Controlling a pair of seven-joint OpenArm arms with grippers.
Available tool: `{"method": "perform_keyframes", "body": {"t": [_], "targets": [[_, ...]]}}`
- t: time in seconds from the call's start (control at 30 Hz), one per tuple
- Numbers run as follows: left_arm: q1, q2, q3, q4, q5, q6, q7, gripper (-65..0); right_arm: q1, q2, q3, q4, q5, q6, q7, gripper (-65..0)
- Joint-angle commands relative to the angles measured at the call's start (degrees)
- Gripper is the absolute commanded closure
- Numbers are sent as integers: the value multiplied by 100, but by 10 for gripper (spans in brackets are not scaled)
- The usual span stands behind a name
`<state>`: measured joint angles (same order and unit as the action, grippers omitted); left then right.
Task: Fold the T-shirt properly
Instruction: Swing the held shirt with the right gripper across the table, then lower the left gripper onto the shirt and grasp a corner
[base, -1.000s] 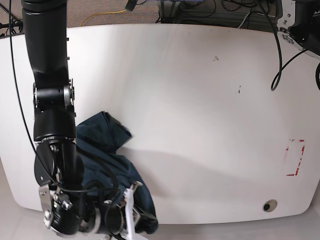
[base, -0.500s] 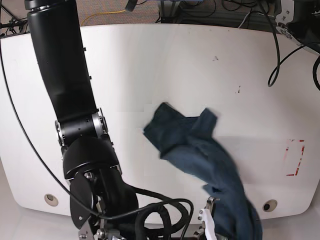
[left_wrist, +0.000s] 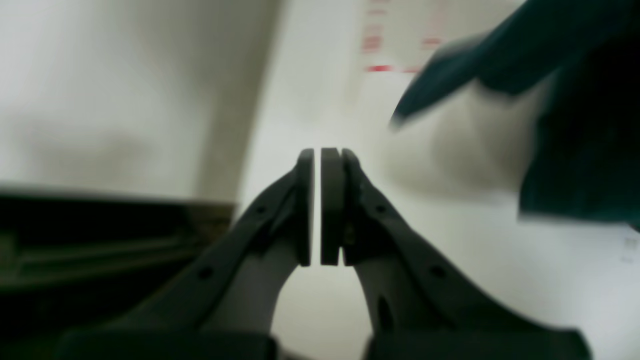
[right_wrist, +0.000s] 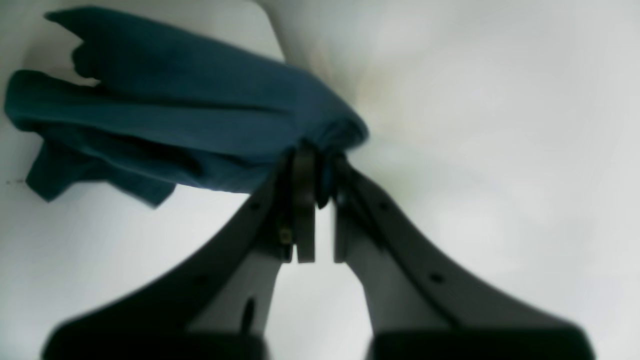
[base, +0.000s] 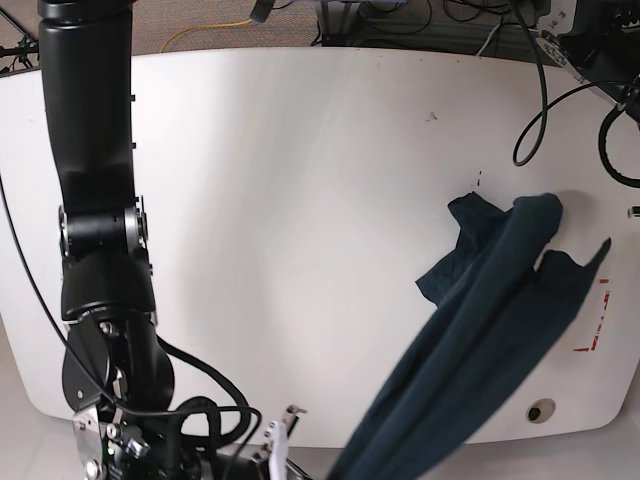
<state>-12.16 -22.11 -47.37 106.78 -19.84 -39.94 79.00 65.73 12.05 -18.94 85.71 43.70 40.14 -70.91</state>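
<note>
While the right gripper (right_wrist: 315, 200) pinches a bunched edge of the T-shirt (base: 480, 340) — presumably to fling it flat — the garment trails toward the table's (base: 300, 180) right; the left gripper (left_wrist: 320, 210) is nearly closed, empty.

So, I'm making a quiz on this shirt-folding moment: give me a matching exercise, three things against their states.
Things:
1. T-shirt
2. left gripper
3. right gripper

States:
A. shut on navy cloth
B. stretched out in a long band across the white table
C. shut, holding nothing

Pairs: 1-B, 2-C, 3-A
</note>
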Motion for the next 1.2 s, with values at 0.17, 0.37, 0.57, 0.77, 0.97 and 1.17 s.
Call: {"method": "perform_keyframes", "body": {"t": [0.17,0.37,0.57,0.77,0.97,1.17], "targets": [[139,457,329,95,10,-6,-98,0,-582,733,694,57,-23,-14,116,-27],[403,861,628,95,10,-6,-98,0,-1286,1058,1177,198,-58,-14,124,-27],[632,1266,1155,131,10,-6,-98,-6,-2103,1261,1503,567,-58,-14,124,-27],[808,1600,1841,113,10,-6,-98,-196,-2710,1269,1863,743,-58,-14,124,-27],[887,1881,2421,113,36,-6,-467,-375,-3176,1261,2188,787,-58,-14,124,-27],[869,2075,2922,-318,54,16,-924,-388,-3501,1261,2566,787,-58,-14,124,-27]]}}
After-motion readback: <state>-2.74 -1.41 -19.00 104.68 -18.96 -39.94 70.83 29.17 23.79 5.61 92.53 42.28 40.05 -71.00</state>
